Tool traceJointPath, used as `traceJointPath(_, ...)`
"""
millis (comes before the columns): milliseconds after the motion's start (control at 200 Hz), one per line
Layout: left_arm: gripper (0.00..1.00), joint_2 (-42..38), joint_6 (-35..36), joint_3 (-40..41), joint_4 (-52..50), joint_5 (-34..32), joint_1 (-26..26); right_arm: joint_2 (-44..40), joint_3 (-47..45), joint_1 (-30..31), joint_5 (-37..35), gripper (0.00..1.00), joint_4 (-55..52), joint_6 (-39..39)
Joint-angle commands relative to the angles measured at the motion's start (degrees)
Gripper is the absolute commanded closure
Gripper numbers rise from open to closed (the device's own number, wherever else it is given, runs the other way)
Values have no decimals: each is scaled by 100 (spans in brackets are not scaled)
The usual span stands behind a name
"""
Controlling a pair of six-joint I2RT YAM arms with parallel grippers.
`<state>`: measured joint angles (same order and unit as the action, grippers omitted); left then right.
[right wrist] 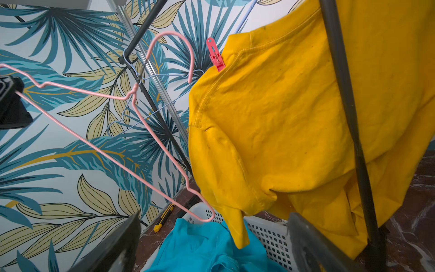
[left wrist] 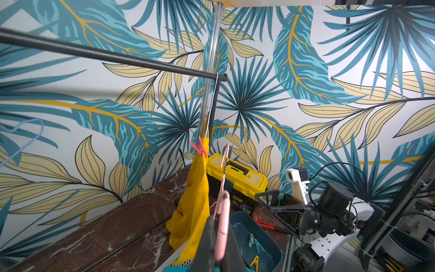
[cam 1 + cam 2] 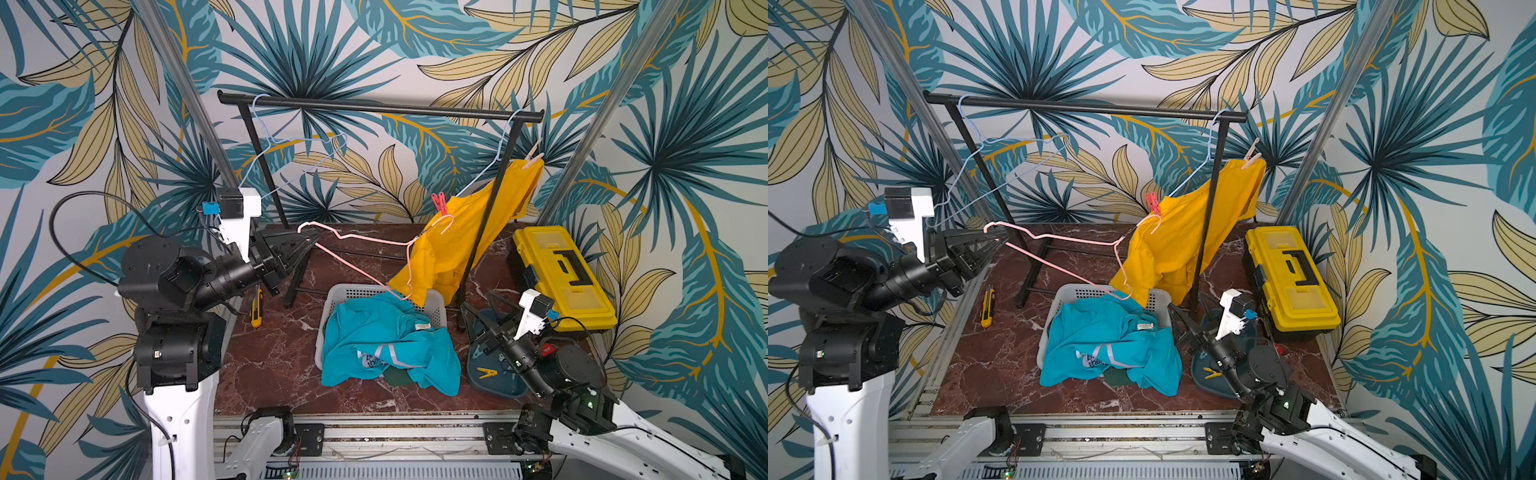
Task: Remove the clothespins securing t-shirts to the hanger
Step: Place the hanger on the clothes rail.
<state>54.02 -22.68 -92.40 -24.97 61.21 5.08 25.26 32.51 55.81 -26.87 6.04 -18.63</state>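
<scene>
The left gripper (image 3: 311, 242) is pinched tight on one corner of a pink wire hanger (image 3: 361, 249). The hanger reaches away from it, over to the yellow t-shirt (image 3: 461, 241). I cannot tell if its hook touches the shirt.

The right gripper (image 3: 478, 312) is wide open and holds nothing. A dark blue tray (image 3: 511, 386) sits under it, with a yellow clothespin (image 3: 486, 372) inside. Just to the left of it is a white basket (image 3: 436, 309) with the turquoise t-shirt (image 3: 386, 340) in it.

The yellow t-shirt hangs above and in front of the right gripper, on a light blue wire hanger (image 3: 490, 166) on the black rack (image 3: 374, 106). A red-pink clothespin (image 3: 439, 203) is still on the shirt's near shoulder. A peach clothespin (image 3: 533, 157) is higher up and farther away.
</scene>
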Motion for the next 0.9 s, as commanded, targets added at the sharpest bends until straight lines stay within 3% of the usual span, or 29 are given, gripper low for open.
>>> traceJointPath(0, 100, 291, -703, -595, 428, 158, 60, -2, -52, 8, -139, 3, -86, -79)
traceJointPath(80, 100, 498, -852, -1020, 405, 74, 60, -1, -67, 9, -169, 3, -62, -96)
traceJointPath(285, 100, 672, 407, -1892, -849, -913, 55, 40, -102, 9, -212, 3, -5, -191)
traceJointPath(471, 100, 740, 818, -2244, -1149, -1672, 55, 85, -140, 9, -177, 3, 59, -205)
traceJointPath(581, 100, 849, 876, -2447, -1128, -2135, 60, 69, -182, 9, -166, 3, 83, -211)
traceJointPath(666, 100, 923, 683, -2428, -917, -2862, 62, 71, -259, 8, -195, 3, 156, -245)
traceJointPath(891, 100, 1090, 510, -2180, 178, -3316, 63, 213, -413, 9, -169, 3, 423, -343)
